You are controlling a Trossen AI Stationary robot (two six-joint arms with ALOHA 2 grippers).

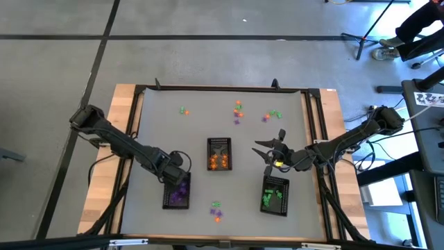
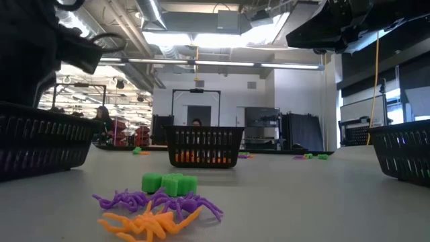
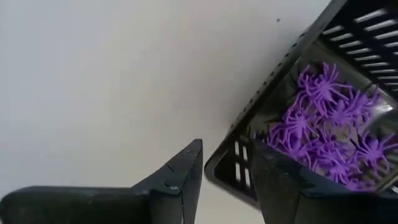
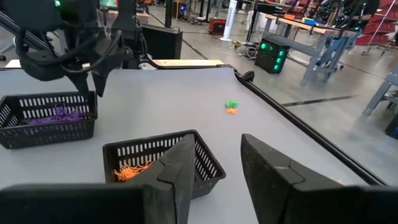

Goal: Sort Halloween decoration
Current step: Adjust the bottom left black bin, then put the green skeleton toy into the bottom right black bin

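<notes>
The Halloween decoration is small purple, orange and green trinkets. Purple spiders point(image 3: 329, 124) fill the left black mesh tray point(image 1: 175, 192), orange ones point(image 1: 219, 162) the middle tray point(image 1: 219, 144), and green blocky figures the right tray point(image 1: 277, 182). Loose pieces lie near the far edge point(image 1: 238, 110) and near the front edge point(image 2: 158, 205). My left gripper point(image 3: 227, 180) points down over a corner of the purple tray, open and empty. My right gripper point(image 4: 217, 168) hovers open and empty between the middle and right trays, pointing toward the table's left.
More loose trinkets rest across the far side of the table. A black frame rail point(image 1: 309, 132) borders the grey table top. Bare table stretches between the trays and the far pieces.
</notes>
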